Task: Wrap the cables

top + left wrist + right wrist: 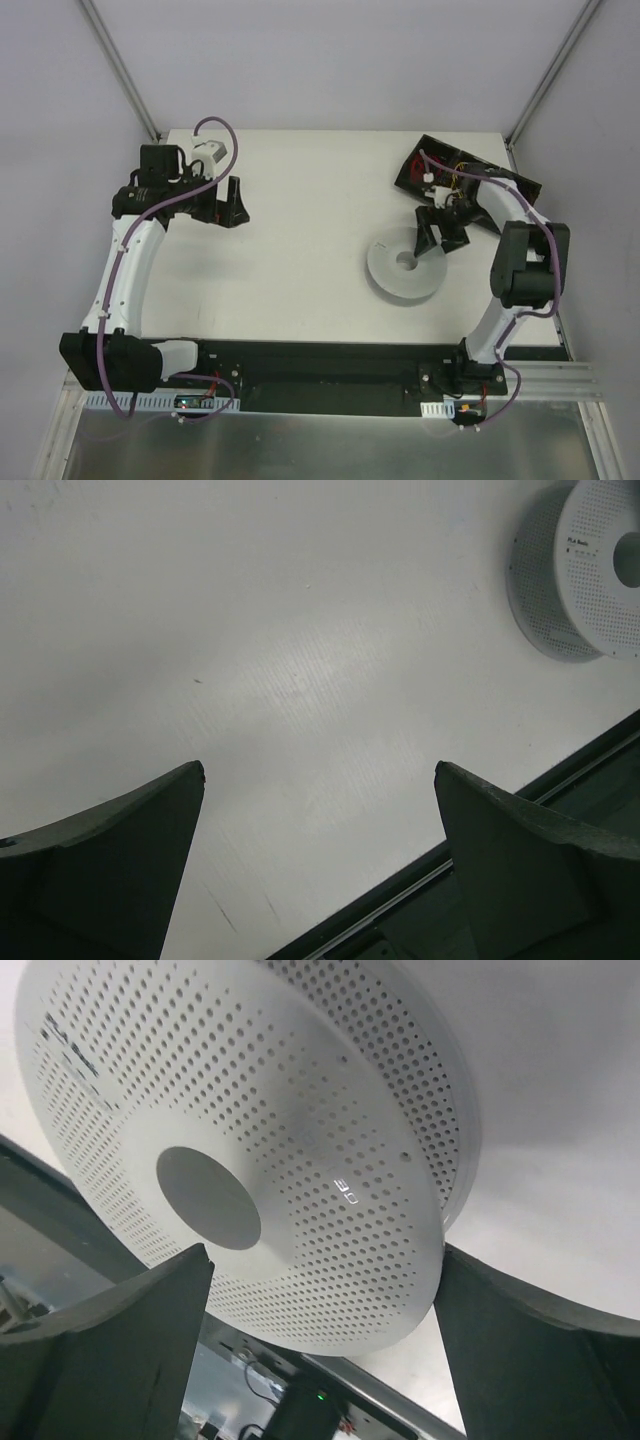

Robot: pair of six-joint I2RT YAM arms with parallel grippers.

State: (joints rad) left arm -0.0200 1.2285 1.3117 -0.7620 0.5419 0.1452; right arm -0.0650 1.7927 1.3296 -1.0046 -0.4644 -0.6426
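On the left side of the top view, the left claw (226, 205) hangs over the white table (300, 200), well apart from the other things. Its two fingers are spread wide with nothing in them, and its own camera shows bare table between them. Right of the middle, a round grey spool (392, 282) lies flat on the table, with a hole in its middle. The right claw (442, 236) is just above the far right edge of the spool. Its fingers are spread wide too. In its own camera the spool's rim, full of tiny holes, fills the space between them. I cannot tell if they touch it. At the upper right sits a black box (440, 148) with red and yellow bits inside. The thin purple cables can be seen along both arms in the top view.
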